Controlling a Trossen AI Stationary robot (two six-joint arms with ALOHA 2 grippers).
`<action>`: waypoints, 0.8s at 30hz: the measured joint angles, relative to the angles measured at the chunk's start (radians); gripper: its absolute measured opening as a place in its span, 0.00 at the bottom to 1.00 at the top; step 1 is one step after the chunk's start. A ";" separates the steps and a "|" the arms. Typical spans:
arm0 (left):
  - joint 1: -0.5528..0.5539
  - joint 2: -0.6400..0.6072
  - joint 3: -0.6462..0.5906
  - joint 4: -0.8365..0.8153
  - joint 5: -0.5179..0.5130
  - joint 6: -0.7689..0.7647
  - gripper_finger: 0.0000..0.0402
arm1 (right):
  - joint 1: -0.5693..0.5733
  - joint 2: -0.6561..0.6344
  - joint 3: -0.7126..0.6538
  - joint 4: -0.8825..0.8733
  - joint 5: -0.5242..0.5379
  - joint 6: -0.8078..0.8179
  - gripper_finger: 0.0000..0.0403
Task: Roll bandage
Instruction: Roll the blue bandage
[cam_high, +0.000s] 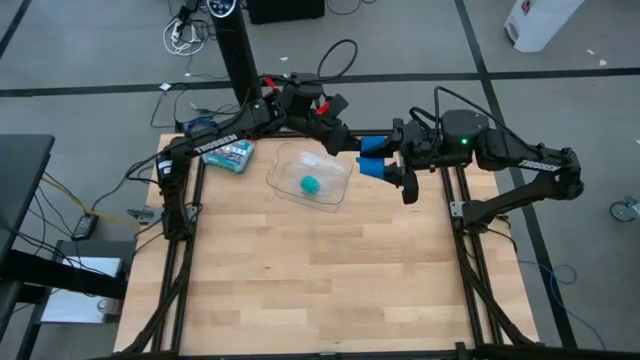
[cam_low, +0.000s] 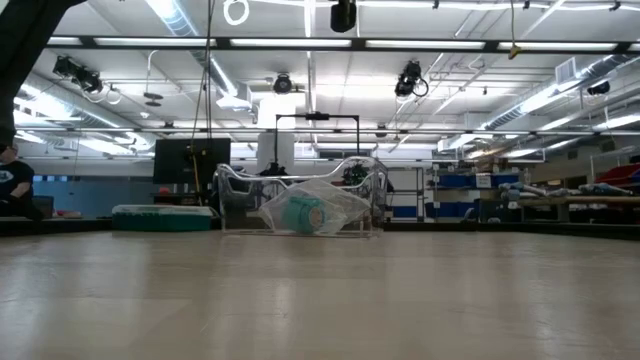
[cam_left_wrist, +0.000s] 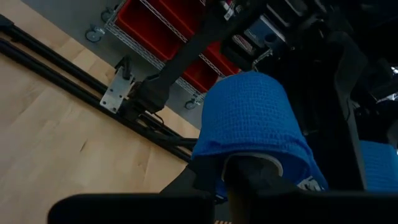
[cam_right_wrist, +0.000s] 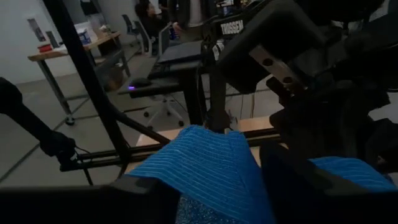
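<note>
- The bandage (cam_left_wrist: 249, 118) fills our left wrist view: soft, light, waffle-knit, prone to slackening.
- Left gripper (cam_high: 362, 150) clamped on it, aloft over the table's (cam_high: 300, 290) far edge.
- Right gripper (cam_high: 392, 168) fingers apart, alongside.
- We judge regripping best across the wound body.

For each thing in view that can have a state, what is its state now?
bandage: partly rolled, off the table between both grippers.
left gripper: shut on the bandage.
right gripper: at the bandage, grip unclear.
clear container: open-topped, teal roll inside.
printed box: lying flat.
</note>
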 joint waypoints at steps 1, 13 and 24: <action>0.002 0.000 0.000 0.000 0.000 0.000 0.06 | 0.003 0.000 0.000 0.000 0.002 -0.008 0.54; 0.004 0.003 -0.001 0.002 0.024 -0.005 0.06 | 0.049 0.000 0.001 -0.068 0.036 -0.058 0.59; 0.010 0.000 0.000 0.016 0.059 -0.024 0.06 | 0.120 0.001 -0.002 -0.038 0.136 -0.276 0.60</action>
